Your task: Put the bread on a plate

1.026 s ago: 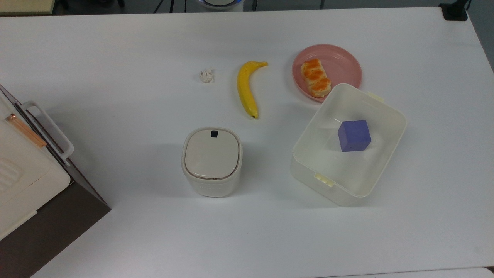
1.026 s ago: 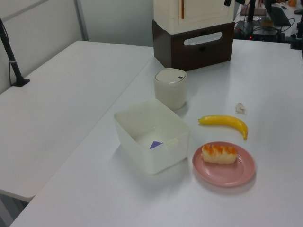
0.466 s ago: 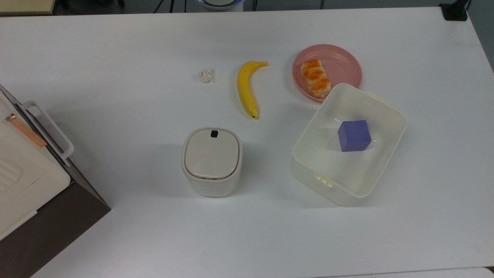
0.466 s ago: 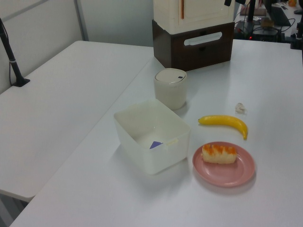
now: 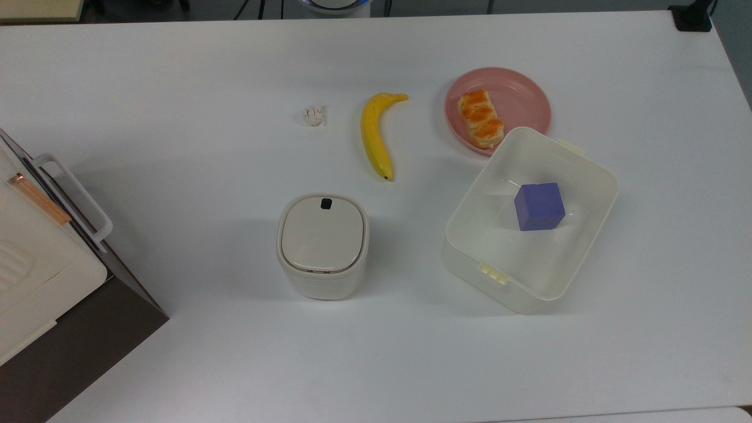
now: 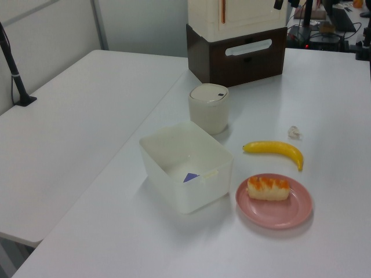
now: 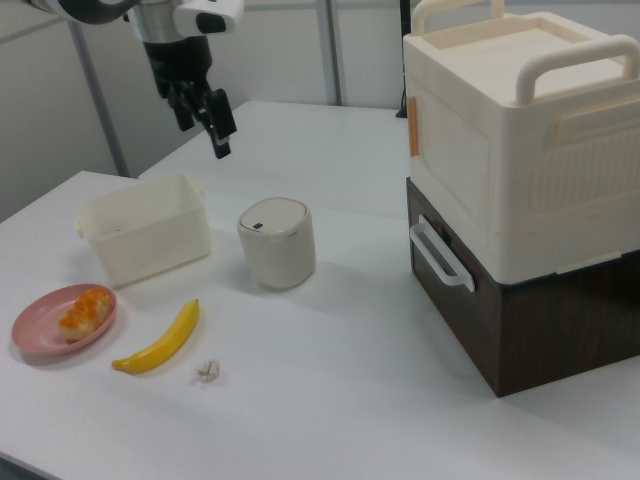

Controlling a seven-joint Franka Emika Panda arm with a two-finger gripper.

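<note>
The bread [image 5: 480,118], a tan bun with glossy orange humps, lies on the pink plate [image 5: 523,97] toward the top view's left side of it. In the left view the bread [image 6: 268,187] rests on the plate [image 6: 290,213] beside the tub. In the right view the bread [image 7: 82,311] and plate [image 7: 35,335] sit at the lower left. My gripper [image 7: 203,120] hangs high above the table, well away from the plate, open with nothing between its fingers.
A yellow banana [image 5: 375,136] and a small white scrap [image 5: 314,116] lie to the top view's left of the plate. A translucent tub [image 5: 573,247] holding a purple cube [image 5: 539,206] touches the plate. A lidded cream canister [image 5: 322,245] and a large cream-and-brown box [image 7: 520,190] stand nearby.
</note>
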